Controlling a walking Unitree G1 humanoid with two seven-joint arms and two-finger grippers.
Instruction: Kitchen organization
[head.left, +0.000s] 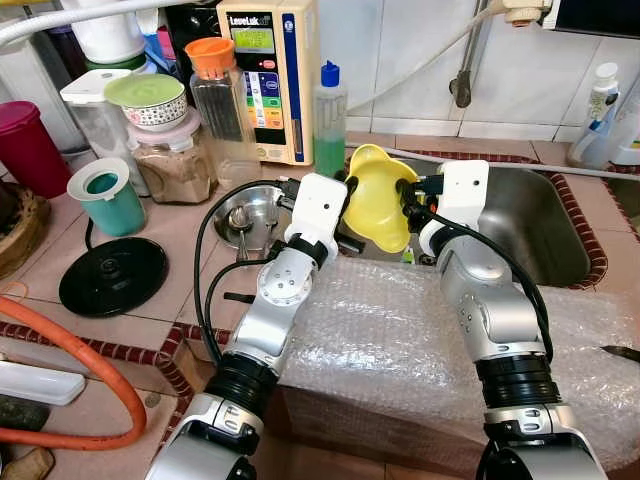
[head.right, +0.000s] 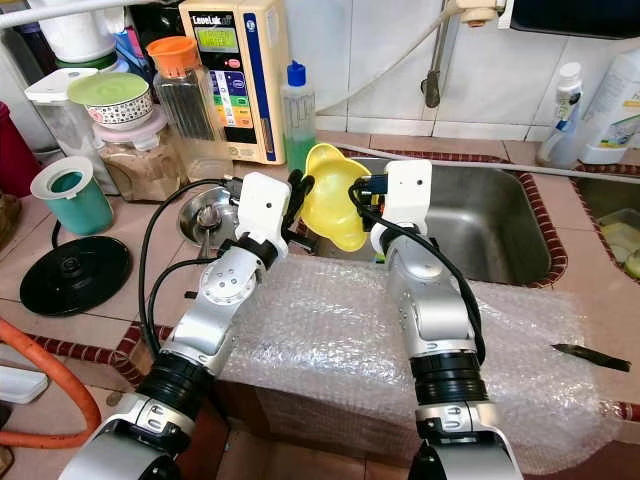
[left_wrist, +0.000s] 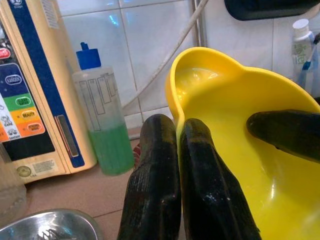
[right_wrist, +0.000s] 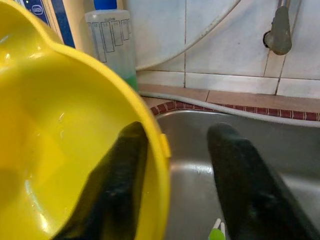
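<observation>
- Holding the yellow bowl (head.left: 382, 208) up over the near left corner of the sink (head.left: 540, 240), both grippers share it.
- Your left gripper (left_wrist: 181, 165) pinches its rim tight.
- Your right gripper (right_wrist: 187, 165) sits wide around the rim; pull unevenly and you could drop it.

Tiled bench (head.left: 190, 235) carrying a black round base (head.left: 112, 276) at 9 o'clock, teal cup (head.left: 107, 197) and steel bowl (head.left: 250, 215) toward 10, green-liquid bottle (head.left: 330, 120) at 12, and bubble wrap (head.left: 400, 340) at 6.
</observation>
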